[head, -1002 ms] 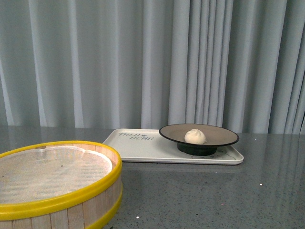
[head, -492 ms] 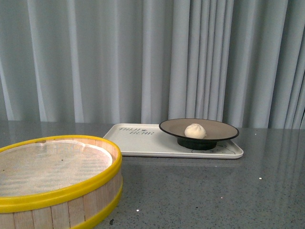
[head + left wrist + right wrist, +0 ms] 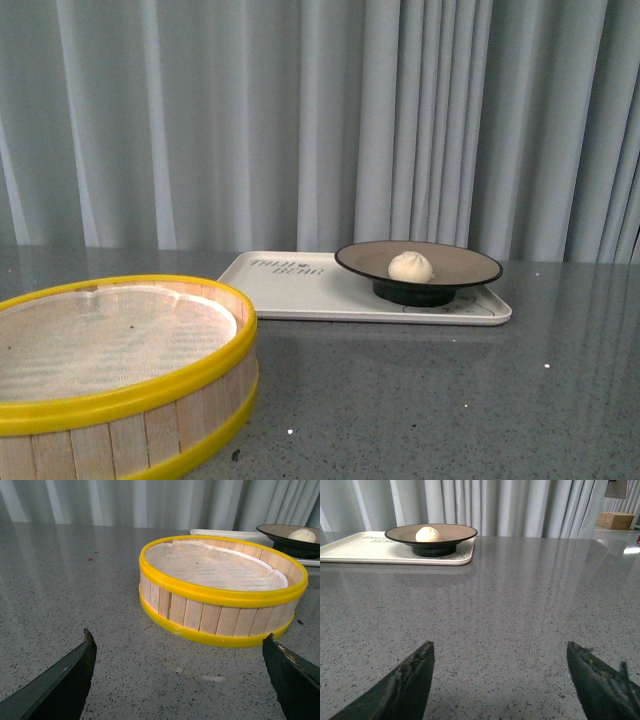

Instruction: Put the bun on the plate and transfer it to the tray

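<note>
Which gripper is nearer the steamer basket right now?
Left. The left gripper sits open just in front of the steamer basket, which fills its wrist view. The right gripper, also open, faces bare table toward the tray; the basket is outside its view.

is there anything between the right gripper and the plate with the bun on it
Nothing visible. In the right wrist view only bare tabletop lies between the open right gripper and the plate, which holds the bun on the tray.
</note>
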You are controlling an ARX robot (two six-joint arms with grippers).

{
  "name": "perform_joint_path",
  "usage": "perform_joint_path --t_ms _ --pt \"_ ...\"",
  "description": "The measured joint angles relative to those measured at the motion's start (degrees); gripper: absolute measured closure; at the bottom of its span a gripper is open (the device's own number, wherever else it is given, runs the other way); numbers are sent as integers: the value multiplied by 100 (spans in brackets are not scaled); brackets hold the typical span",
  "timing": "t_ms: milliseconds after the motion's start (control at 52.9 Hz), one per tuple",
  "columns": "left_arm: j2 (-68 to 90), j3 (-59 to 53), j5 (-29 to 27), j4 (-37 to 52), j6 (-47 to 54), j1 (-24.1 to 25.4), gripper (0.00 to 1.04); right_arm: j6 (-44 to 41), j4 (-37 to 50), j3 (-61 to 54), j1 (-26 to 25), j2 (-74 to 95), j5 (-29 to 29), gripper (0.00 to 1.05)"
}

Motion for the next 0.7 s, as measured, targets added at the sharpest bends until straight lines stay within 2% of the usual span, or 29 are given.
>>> perform_joint_path --t_ms 132,208,700 --pt "0 0 0 0 0 0 7 4 0 2 0 0 0 7" --pt "0 0 0 0 0 0 7 4 0 0 0 0 0 9" --pt "0 0 0 0 0 0 7 4 0 0 0 0 0 8"
